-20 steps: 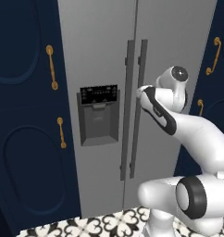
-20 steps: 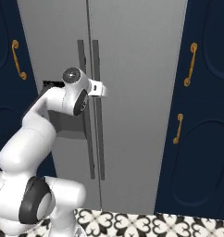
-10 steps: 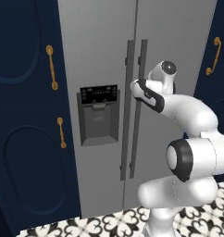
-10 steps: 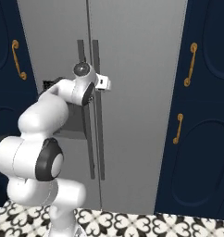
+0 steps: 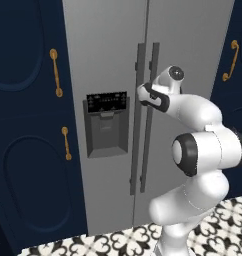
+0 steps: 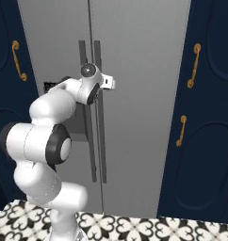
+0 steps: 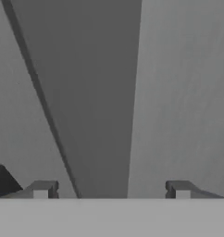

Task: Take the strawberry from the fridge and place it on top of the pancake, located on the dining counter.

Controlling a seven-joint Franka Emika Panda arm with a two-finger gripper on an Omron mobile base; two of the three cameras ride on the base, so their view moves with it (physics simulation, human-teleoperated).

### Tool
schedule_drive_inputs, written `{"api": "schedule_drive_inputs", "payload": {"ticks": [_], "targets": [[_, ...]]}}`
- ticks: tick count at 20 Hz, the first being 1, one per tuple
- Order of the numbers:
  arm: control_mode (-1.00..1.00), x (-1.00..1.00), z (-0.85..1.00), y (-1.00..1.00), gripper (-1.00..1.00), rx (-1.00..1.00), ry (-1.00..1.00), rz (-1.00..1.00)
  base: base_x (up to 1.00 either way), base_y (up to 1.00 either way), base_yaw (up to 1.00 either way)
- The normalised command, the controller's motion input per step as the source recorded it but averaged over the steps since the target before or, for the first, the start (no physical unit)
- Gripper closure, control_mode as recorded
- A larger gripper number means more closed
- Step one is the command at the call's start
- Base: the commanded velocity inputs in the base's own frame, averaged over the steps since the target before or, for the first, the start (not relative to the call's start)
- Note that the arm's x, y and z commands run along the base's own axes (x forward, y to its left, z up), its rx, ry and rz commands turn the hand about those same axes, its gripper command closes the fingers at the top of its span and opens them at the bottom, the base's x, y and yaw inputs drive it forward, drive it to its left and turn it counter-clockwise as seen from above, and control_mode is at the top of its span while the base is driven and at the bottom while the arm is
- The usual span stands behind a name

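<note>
In the left base view, the arm is reaching up to the closed fridge (image 5: pixel 108 60), its gripper (image 5: pixel 141 95) sitting at the door handles (image 5: pixel 148 115), beside the black dispenser panel (image 5: pixel 107 122). Navy cabinets (image 5: pixel 23 125) are flanking the fridge.

In the right base view, the gripper (image 6: pixel 110 84) is pressing close to the right handle.

In the hand view, the gripper (image 7: pixel 111 190) is standing released, its fingers (image 7: pixel 42 190) spread either side of a dark handle bar (image 7: pixel 90 92) without touching it.
</note>
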Motion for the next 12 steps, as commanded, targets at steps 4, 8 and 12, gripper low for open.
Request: {"api": "schedule_drive_inputs", "payload": {"ticks": [4,8,12], "targets": [[-1.00,0.40,-0.06,0.00,1.00,0.01,-0.05,0.00,0.00,0.00,0.00],[-1.00,0.36,0.00,0.00,1.00,0.00,0.00,0.00,0.00,0.00,0.00],[-1.00,-0.20,0.00,-0.15,1.00,0.00,0.07,0.00,0.00,0.00,0.00]]}}
